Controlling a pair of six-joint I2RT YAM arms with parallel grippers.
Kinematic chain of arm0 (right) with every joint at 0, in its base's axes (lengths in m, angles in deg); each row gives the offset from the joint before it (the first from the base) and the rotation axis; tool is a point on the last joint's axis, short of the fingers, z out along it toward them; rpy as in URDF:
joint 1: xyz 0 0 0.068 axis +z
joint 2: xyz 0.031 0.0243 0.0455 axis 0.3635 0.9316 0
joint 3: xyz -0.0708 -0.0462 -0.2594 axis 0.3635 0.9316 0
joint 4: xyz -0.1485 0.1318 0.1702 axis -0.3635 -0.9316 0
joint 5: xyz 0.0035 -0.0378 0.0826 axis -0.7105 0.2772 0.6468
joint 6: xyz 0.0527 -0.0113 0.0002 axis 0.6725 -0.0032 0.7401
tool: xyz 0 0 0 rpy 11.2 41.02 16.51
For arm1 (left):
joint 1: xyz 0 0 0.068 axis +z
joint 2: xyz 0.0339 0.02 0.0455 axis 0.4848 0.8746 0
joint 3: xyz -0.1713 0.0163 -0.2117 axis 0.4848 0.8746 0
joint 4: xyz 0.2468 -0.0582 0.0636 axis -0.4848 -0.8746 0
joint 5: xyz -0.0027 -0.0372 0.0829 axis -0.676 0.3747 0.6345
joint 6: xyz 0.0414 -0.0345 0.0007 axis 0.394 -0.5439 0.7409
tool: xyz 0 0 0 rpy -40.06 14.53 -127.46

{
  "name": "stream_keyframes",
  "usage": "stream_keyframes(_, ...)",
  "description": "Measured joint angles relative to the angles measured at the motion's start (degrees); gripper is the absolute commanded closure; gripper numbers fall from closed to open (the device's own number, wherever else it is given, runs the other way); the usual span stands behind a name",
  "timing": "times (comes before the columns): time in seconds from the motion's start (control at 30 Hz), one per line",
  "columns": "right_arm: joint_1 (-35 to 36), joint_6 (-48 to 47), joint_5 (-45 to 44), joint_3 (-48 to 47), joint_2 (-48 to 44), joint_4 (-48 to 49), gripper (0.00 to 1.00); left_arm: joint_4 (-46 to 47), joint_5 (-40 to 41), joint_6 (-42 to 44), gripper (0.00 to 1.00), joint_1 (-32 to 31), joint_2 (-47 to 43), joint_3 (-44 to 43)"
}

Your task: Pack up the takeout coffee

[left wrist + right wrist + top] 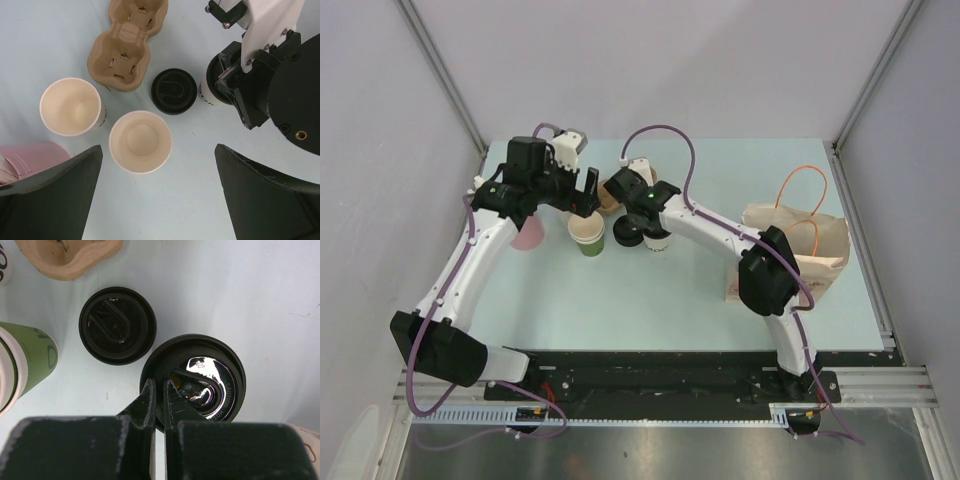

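Observation:
A white-sided paper cup (207, 93) stands under a black lid (210, 375). My right gripper (159, 383) is shut on that lid's near rim, one finger outside and one inside; from above it (642, 222) covers the cup. A second black lid (117, 325) lies loose on the table just left of it. A green-sided cup (588, 236) stands open, without a lid, further left. My left gripper (157, 148) hangs open above the table, just short of an open cup (140, 141), holding nothing.
A brown pulp cup carrier (127, 45) lies behind the cups. Another open cup (70, 106) and a pink cup (30, 157) stand at the left. A brown paper bag with orange handles (802, 240) lies at the right side of the table.

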Motion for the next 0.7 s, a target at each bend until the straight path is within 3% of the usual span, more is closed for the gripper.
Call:
stream_keyframes(0.43, -0.2, -6.6, 6.4, 2.2, -9.9, 0.0, 1.00, 0.0, -1.0, 0.2, 0.00, 0.0, 0.0, 0.0)
stream_keyframes(0.7, 0.7, -10.9, 8.4, -10.5, -15.5, -6.9, 1.00, 0.0, -2.1, 0.5, 0.00, 0.0, 0.0, 0.0)
